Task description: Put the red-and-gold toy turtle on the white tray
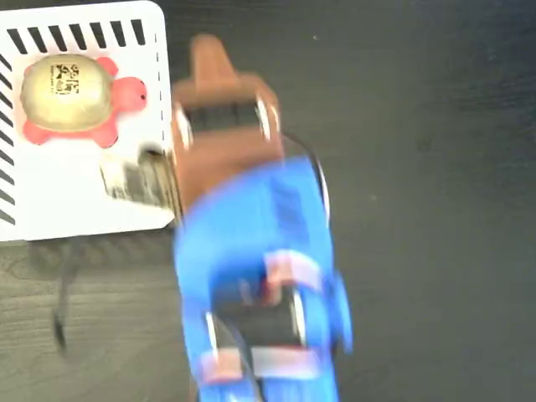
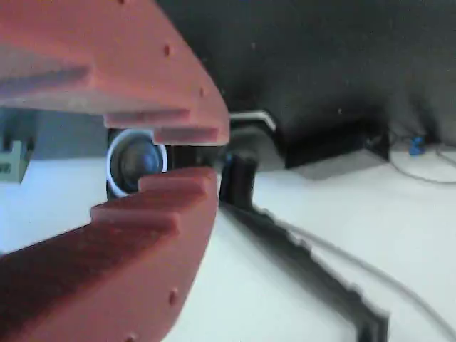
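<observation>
Hand (image 2: 206, 153) empty; turtle (image 1: 74, 96) on tray (image 1: 84, 209)

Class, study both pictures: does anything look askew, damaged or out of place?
Nothing stands out. In the fixed view the red-and-gold toy turtle sits shell-up, fully on the white tray, clear of its edges. The gripper holds nothing in the wrist view, its jaws slightly apart. The arm is only motion-blurred.
</observation>
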Robot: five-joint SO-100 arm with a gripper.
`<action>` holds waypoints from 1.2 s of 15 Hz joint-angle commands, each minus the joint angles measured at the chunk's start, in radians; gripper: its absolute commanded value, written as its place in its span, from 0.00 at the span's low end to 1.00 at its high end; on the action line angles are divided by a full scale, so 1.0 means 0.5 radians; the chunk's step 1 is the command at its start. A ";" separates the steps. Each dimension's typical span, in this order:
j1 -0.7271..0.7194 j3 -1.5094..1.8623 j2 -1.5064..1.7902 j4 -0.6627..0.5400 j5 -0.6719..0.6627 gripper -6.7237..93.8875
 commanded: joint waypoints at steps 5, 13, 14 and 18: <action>0.055 0.908 1.031 0.565 0.037 0.07; 0.067 1.117 1.387 1.129 0.052 0.07; 0.067 1.117 1.387 1.129 0.049 0.07; 0.067 1.117 1.387 1.129 0.046 0.07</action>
